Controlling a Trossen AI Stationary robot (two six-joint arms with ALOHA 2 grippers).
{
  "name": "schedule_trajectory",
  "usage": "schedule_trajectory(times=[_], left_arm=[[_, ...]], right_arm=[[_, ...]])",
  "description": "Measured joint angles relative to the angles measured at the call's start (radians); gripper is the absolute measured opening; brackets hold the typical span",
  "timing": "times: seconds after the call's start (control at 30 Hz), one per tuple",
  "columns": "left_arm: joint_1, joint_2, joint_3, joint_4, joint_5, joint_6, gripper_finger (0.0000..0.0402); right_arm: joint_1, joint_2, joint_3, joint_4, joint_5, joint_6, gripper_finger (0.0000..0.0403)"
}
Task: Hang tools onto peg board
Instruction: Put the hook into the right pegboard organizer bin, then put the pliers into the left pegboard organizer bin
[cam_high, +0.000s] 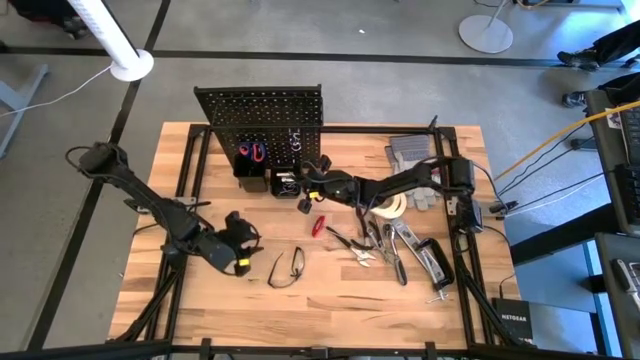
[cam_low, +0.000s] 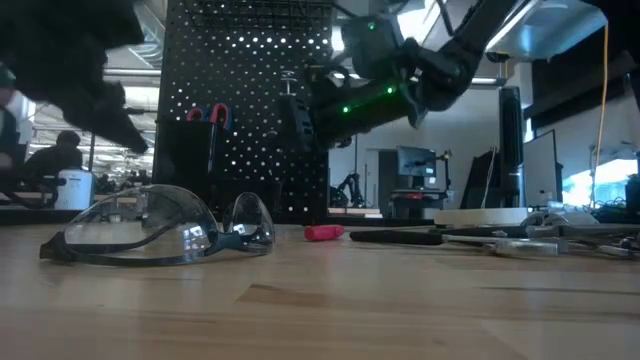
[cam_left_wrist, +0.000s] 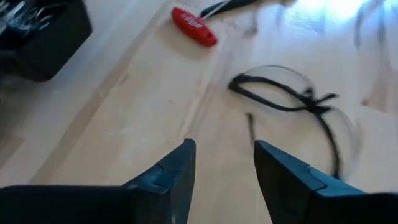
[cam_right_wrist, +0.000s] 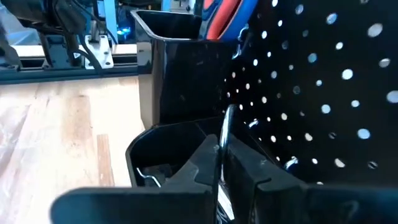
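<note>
Right gripper (cam_right_wrist: 219, 163) clenched on thin metal hook at peg board (cam_high: 262, 112); your risk: hook misses hole, drops. Left gripper (cam_left_wrist: 224, 163) released above desk (cam_high: 330, 300).

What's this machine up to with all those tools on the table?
The right end effector is at the foot of the peg board, shut on a thin metal tool it holds over a small black bin. The left end effector hovers open above the wooden table, near the safety glasses. More tools lie loose on the table, including a red-handled one.
</note>
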Motion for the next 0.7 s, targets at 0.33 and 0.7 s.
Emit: schedule_trajectory(times=[0.33,0.7], left_arm=[[0.133,0.002,-0.157,0.345,0.009,0.047,0.0151],[0.152,0.027,-0.167,0.513,0.025,0.071,0.0150]], right_arm=[[-0.017,0.025,0.003,0.028,-0.066,0.025,0.0074],[0.020,-0.211,0.012,-0.365,-0.102,-0.001,0.0218]])
